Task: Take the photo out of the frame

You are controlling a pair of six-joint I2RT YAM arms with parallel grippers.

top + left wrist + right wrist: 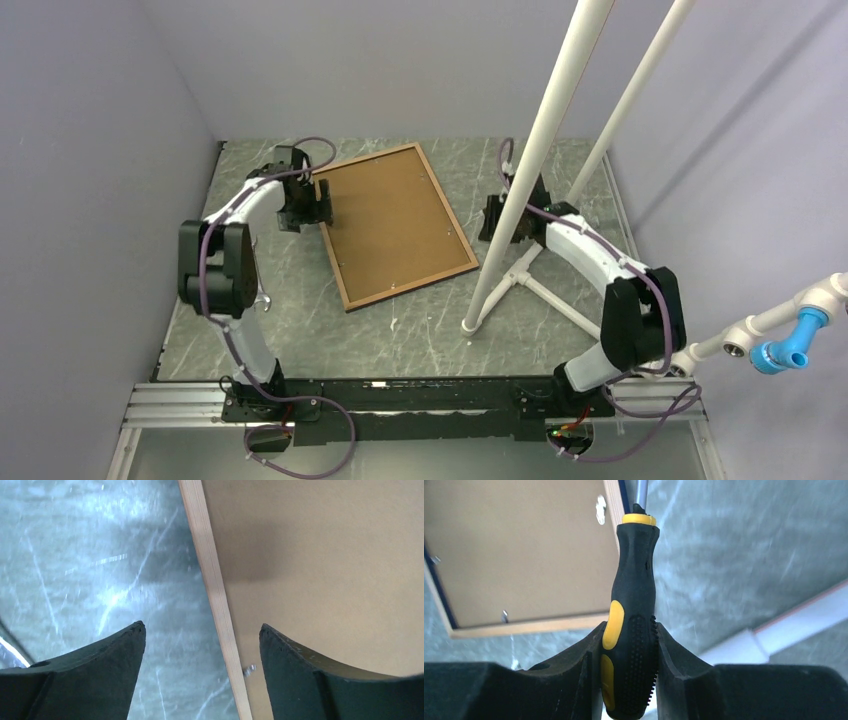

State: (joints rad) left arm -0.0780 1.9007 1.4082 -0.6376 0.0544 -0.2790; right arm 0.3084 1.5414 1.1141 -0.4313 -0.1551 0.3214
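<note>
The frame (395,225) lies face down on the grey marbled table, its brown backing board (325,555) up inside a light wood rim (212,580). The photo is hidden under that board. My left gripper (322,205) is at the frame's left edge; in the left wrist view the left gripper (202,630) stands open astride the rim, one finger over the table, the other over the board, near a small metal tab (248,669). My right gripper (495,220) hangs just right of the frame. The right gripper (629,627) is shut on a black-and-yellow screwdriver (634,595), which points toward the table's back.
Two white poles (535,150) rise from a white stand foot (520,285) on the table, right of the frame and across my right arm. Grey walls close the table's back and sides. White pipe with a blue fitting (790,345) juts in at the right.
</note>
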